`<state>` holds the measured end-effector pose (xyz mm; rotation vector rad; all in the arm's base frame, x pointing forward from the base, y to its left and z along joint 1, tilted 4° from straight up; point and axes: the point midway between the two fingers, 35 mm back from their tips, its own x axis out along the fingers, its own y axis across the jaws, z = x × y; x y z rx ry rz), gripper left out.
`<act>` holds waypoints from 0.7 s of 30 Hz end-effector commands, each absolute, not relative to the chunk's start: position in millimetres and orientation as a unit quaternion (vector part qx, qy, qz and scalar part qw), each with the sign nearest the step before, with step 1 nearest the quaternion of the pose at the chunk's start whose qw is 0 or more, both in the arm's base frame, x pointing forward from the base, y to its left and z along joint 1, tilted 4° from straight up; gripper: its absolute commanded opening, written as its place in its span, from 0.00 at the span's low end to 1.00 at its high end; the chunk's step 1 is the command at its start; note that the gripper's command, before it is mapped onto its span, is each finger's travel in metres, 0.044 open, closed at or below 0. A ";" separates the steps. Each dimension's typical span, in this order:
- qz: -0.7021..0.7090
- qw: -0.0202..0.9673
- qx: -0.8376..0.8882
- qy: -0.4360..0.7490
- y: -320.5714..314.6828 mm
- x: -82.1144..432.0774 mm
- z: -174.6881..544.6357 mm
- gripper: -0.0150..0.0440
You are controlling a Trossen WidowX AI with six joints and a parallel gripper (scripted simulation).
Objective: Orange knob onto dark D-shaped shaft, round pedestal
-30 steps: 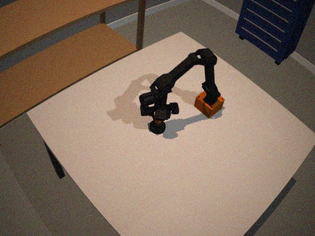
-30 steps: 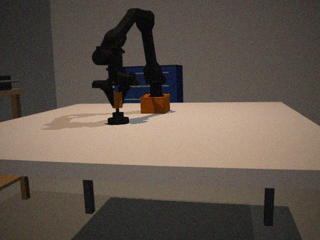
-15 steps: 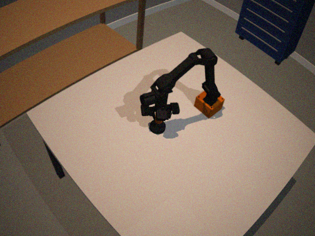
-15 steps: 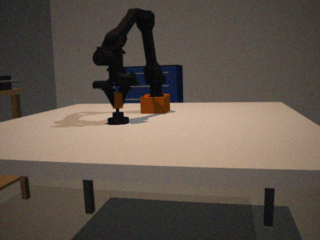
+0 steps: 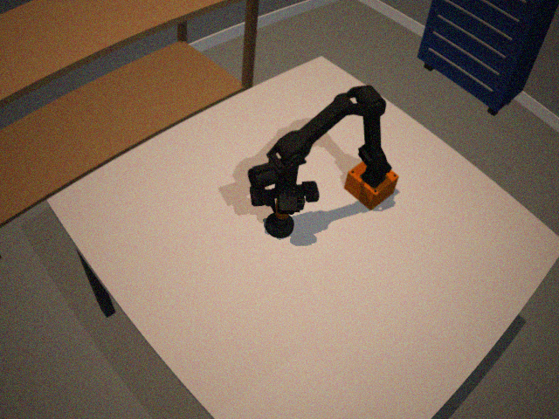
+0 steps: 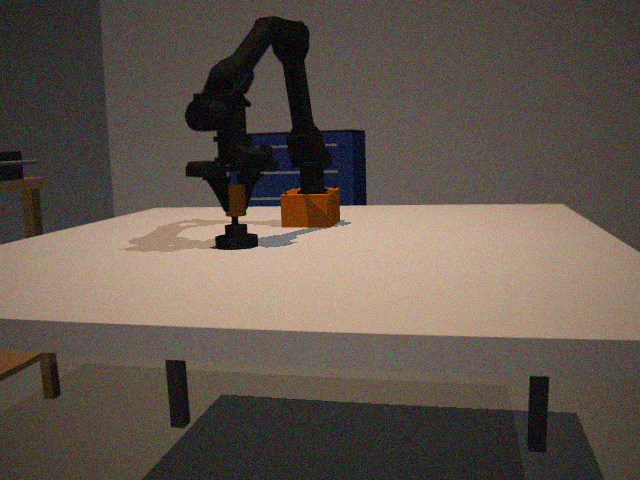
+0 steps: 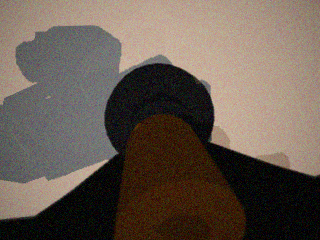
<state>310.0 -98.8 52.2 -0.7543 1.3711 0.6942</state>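
The orange knob (image 5: 282, 216) (image 6: 237, 199) (image 7: 172, 175) is upright between the fingers of my gripper (image 6: 237, 206), which is shut on it. The round dark pedestal (image 5: 279, 226) (image 6: 236, 241) (image 7: 160, 80) stands on the table directly below the knob. A short length of the dark shaft (image 6: 235, 220) shows between the knob's underside and the pedestal's raised collar, so the knob is above the pedestal and not seated on it. Whether the shaft's tip is inside the hole or only touching it is hidden. The flat sides are also hidden.
The arm's orange base block (image 5: 370, 191) (image 6: 310, 209) stands on the white table (image 5: 315, 315) (image 6: 413, 279), behind and to the right of the pedestal in the top and exterior views. A wooden shelf unit (image 5: 135, 99) and a blue drawer cabinet (image 5: 487, 49) (image 6: 343, 155) stand beyond the table.
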 end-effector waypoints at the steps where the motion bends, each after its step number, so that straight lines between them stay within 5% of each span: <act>1: 0.326 0.646 -0.358 0.590 -99.2 312.8 56.1 0.25; 21: 0.362 0.623 -0.397 0.568 -100.2 317.0 51.4 0.25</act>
